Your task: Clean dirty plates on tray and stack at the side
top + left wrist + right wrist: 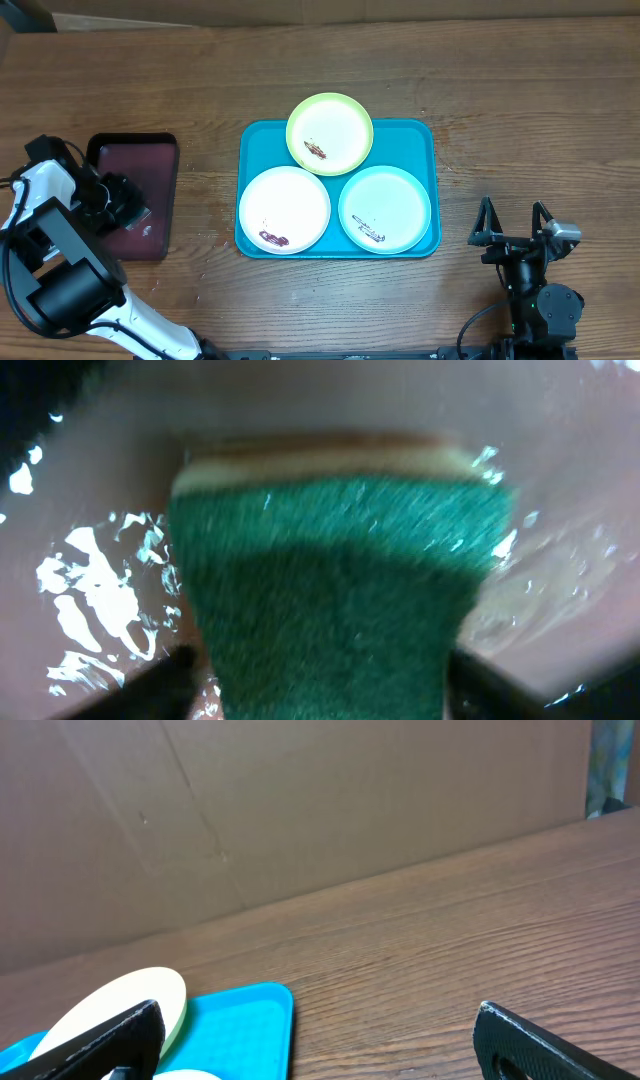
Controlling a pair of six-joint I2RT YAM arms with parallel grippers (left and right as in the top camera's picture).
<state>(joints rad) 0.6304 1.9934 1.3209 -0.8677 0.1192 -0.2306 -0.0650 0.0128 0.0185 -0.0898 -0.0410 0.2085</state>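
Observation:
Three plates lie on the turquoise tray [420, 130]: a yellow-green plate [330, 132] at the back, a white plate [284, 208] front left, a pale mint plate [385, 208] front right. Each has a dark brown smear. My left gripper [125, 205] is over the maroon tray [135, 160], far left of the plates. In the left wrist view it [315, 680] is closing on a green and yellow sponge [340, 560] between the fingers. My right gripper [515, 225] is open and empty, right of the turquoise tray. The right wrist view shows its open jaws [318, 1020], the yellow-green plate [120, 1005] and a tray corner [240, 1020].
The maroon tray's surface is wet and shiny around the sponge [90, 590]. A brown cardboard wall [300, 810] stands behind the wooden table [500, 100].

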